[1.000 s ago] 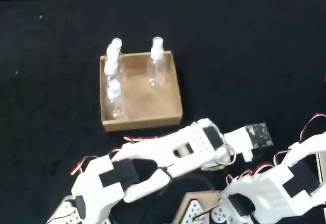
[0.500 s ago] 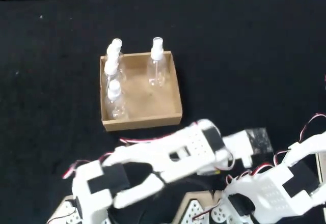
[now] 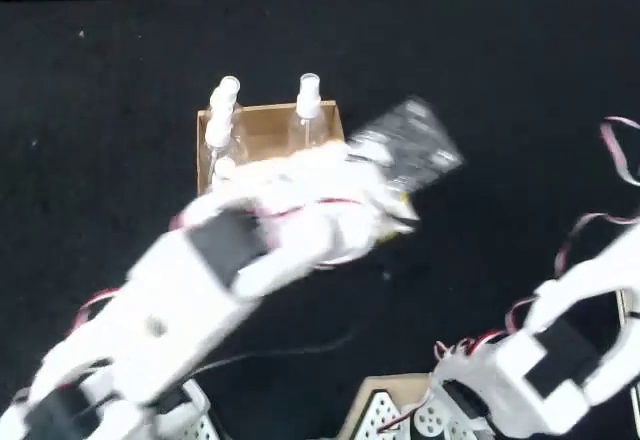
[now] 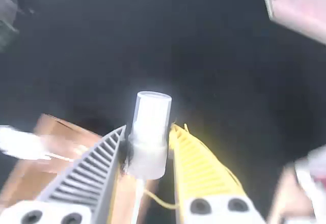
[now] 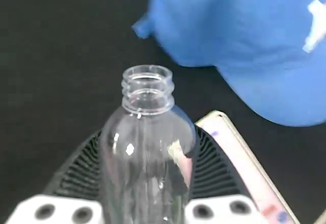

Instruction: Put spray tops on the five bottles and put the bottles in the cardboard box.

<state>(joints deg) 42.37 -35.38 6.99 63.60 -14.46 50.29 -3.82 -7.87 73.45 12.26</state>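
While clamping a spray top point(image 4: 153, 113), the left claw point(image 4: 147, 132) hangs near the box point(image 3: 268, 117).

Left arm point(image 3: 240, 255) now above cardboard box point(image 3: 265, 122).

A table point(image 3: 520, 70) draped in black cloth spans the high view, from the arm bases at the near edge to the far edge, where the cloth ends against the room behind. The cardboard box point(image 3: 262, 112) stands directly on the cloth, left of the middle and toward the far side. Its far wall and left wall show, while its near part is hidden under an arm. A thin dark cable point(image 3: 300, 348) lies in a loose curve on the cloth near the front. A beige mounting plate point(image 3: 362, 405) rests at the near edge. A few pale specks point(image 3: 80, 32) dot the cloth. In the right wrist view, a flat pale-rimmed object point(image 5: 244, 170) lies on the black surface, too blurred to identify
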